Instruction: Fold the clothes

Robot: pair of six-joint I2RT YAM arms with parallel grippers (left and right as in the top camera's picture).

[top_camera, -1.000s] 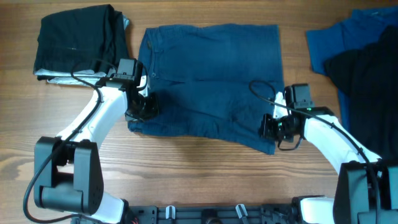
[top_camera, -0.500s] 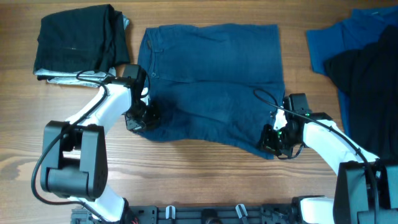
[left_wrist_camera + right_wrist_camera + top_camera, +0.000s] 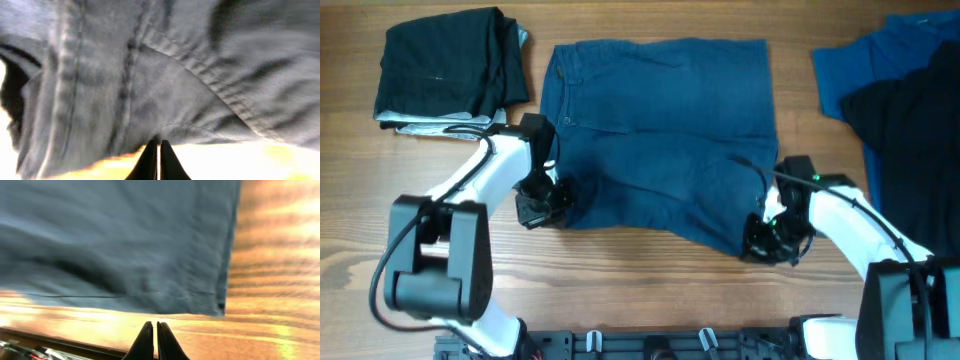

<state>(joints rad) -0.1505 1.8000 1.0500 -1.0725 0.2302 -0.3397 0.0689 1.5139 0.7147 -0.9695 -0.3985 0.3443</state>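
Observation:
The dark navy shorts (image 3: 660, 130) lie spread flat in the middle of the wooden table (image 3: 650, 290), waistband to the left. My left gripper (image 3: 542, 205) is shut at the shorts' front left corner. In the left wrist view its tips (image 3: 158, 146) meet right at the cloth's (image 3: 175, 75) edge, with no cloth seen between them. My right gripper (image 3: 767, 245) is shut at the front right corner. In the right wrist view it (image 3: 156, 327) sits over bare wood just short of the hem (image 3: 125, 240).
A folded black garment (image 3: 445, 65) lies on pale grey cloth at the back left. A royal blue garment (image 3: 845, 70) and a black one (image 3: 910, 130) lie piled at the right edge. The arms' base rail (image 3: 670, 345) runs along the front.
Both shut grippers have slid toward the table's front across the shorts to the front edge. The shorts' front hem has shifted a little toward the front with them.

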